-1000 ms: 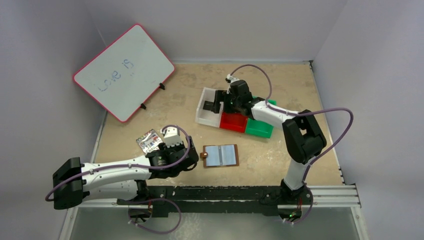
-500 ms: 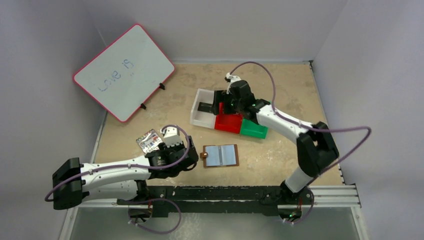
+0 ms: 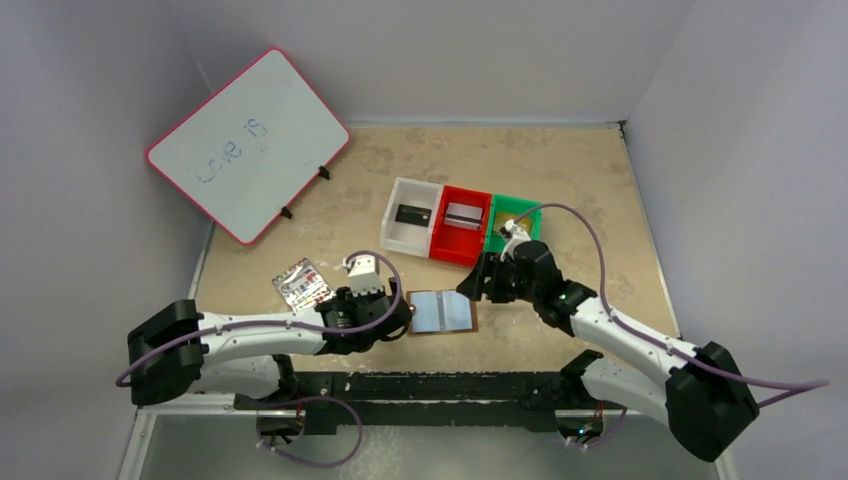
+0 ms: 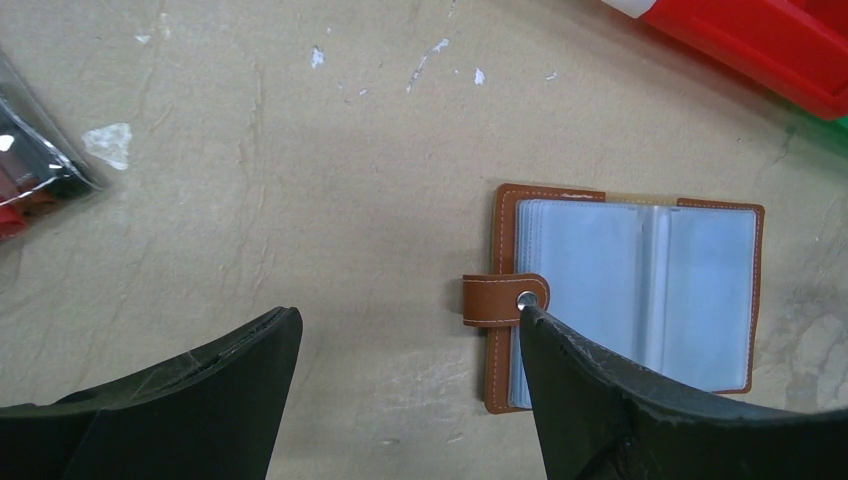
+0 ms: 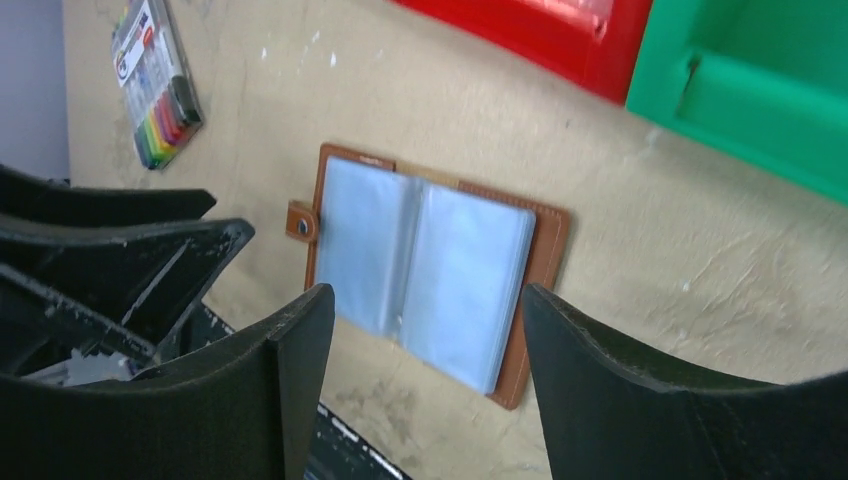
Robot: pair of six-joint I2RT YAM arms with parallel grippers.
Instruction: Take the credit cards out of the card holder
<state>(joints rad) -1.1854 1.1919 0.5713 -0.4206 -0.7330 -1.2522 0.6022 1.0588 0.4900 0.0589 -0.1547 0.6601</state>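
The brown card holder (image 3: 442, 311) lies open on the table, its bluish clear sleeves facing up (image 4: 630, 295) (image 5: 430, 270). My left gripper (image 3: 400, 318) (image 4: 410, 320) is open just left of it, one fingertip (image 4: 535, 318) beside the snap tab (image 4: 500, 300). Open as well, my right gripper (image 3: 478, 285) (image 5: 425, 300) hovers over the holder's right half, holding nothing. One of the credit cards, a black one (image 3: 412, 214), lies in the white bin (image 3: 398, 238). A silvery one (image 3: 462, 213) lies in the red bin (image 3: 455, 245).
A green bin (image 3: 515, 212) stands right of the red one, partly hidden by my right wrist. A white pack with rainbow stripes (image 3: 300, 283) lies left of my left gripper. A pink-rimmed whiteboard (image 3: 245, 140) stands propped at the back left.
My right arm has swung from the bins back to the card holder, and its jaws have narrowed a little. The bins have shifted slightly left. My left gripper has edged right toward the tab.
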